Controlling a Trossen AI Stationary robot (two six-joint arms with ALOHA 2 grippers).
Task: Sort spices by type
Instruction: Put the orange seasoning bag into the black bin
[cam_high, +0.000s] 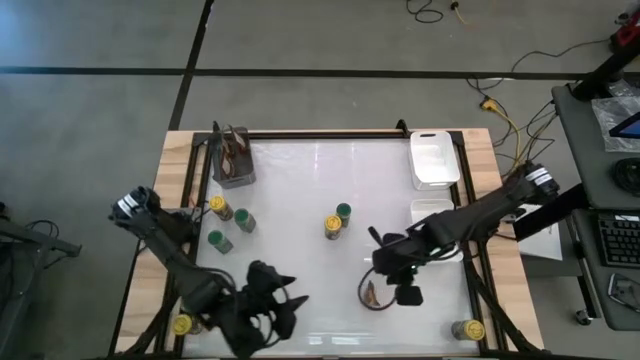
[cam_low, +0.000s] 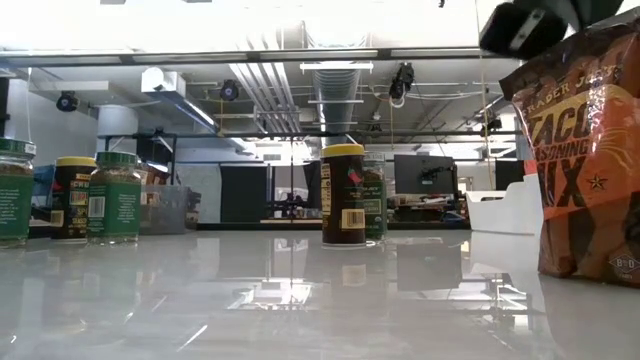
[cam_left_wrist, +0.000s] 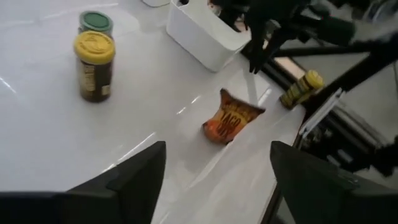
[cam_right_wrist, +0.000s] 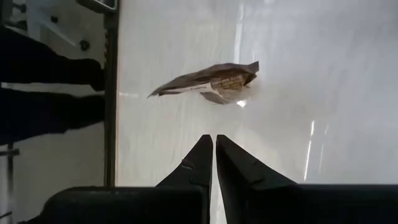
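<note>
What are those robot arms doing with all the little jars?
Neither arm holds anything now. The right gripper, fingers shut, hangs beside an orange seasoning packet standing on the white table. The left gripper is moving, open, near the table's front. Jars with yellow and green lids stand scattered, like the middle pair.

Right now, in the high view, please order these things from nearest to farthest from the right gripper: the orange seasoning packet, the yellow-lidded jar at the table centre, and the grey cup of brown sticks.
From the right gripper:
1. Orange seasoning packet, just beside it, toward the left arm.
2. Yellow-lidded jar, at the table centre.
3. Grey cup of brown sticks, at the far left corner.
</note>
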